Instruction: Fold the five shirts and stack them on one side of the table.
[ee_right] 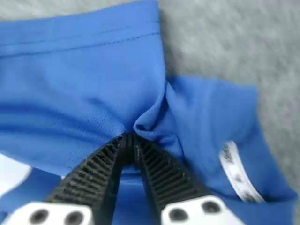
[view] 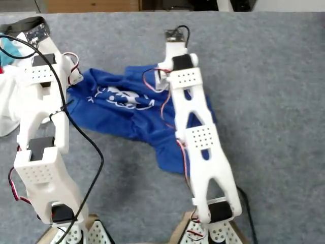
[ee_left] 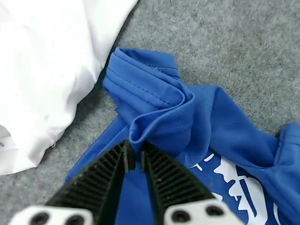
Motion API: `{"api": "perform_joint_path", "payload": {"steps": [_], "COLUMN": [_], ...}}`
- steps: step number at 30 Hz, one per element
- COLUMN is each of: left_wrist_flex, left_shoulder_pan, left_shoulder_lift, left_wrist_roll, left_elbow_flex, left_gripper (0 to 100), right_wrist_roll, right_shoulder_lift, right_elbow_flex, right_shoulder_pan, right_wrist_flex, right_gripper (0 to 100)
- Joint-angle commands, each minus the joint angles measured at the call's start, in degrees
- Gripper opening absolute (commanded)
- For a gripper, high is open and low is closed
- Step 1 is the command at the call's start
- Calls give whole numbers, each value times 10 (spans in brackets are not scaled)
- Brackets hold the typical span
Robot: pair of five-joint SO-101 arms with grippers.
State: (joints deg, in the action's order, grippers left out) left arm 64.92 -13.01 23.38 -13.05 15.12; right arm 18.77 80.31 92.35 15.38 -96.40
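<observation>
A blue shirt [view: 127, 109] with a white print lies crumpled on the grey table [view: 274, 101] between the two arms. My left gripper [ee_left: 133, 157] is shut on a pinched fold of the blue shirt [ee_left: 159, 112] near its hemmed edge; in the high view this is the shirt's left end [view: 76, 81]. My right gripper [ee_right: 131, 140] is shut on another bunched fold of the blue shirt [ee_right: 84, 84], close to a white label [ee_right: 239, 173], at the shirt's far middle edge [view: 165, 76].
White cloth [view: 10, 101] lies bunched at the table's left edge, touching the blue shirt's end [ee_left: 42, 70]. A bit of light blue fabric [view: 10, 48] shows at the far left. Black cable [view: 81, 132] trails over the left arm. Grey table stretches to the right.
</observation>
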Motion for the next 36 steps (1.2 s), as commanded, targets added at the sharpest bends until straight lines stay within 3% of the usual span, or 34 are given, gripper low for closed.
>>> {"api": "perform_joint_path", "payload": {"steps": [1, 9, 18, 30, 33, 36], "left_wrist_flex": [-8, -84, -94, -125, -126, -127], "left_shoulder_pan": [9, 27, 36, 37, 37, 37], "left_shoulder_lift": [-9, -8, -7, 26, 27, 27], "left_wrist_roll": [21, 41, 41, 41, 41, 41], "left_elbow_flex": [-8, -84, -98, -93, -93, -93], "left_gripper": [20, 20, 20, 20, 20, 20], "right_wrist_roll": [4, 22, 75, 69, 69, 70], "right_shoulder_lift": [-57, -78, -105, 42, 64, 48], "right_elbow_flex": [29, 31, 21, -9, -5, -4], "right_shoulder_pan": [-22, -5, -10, -16, -19, -22], "right_wrist_flex": [-10, 55, 244, 433, 414, 351], "right_gripper": [21, 253, 253, 252, 208, 91]}}
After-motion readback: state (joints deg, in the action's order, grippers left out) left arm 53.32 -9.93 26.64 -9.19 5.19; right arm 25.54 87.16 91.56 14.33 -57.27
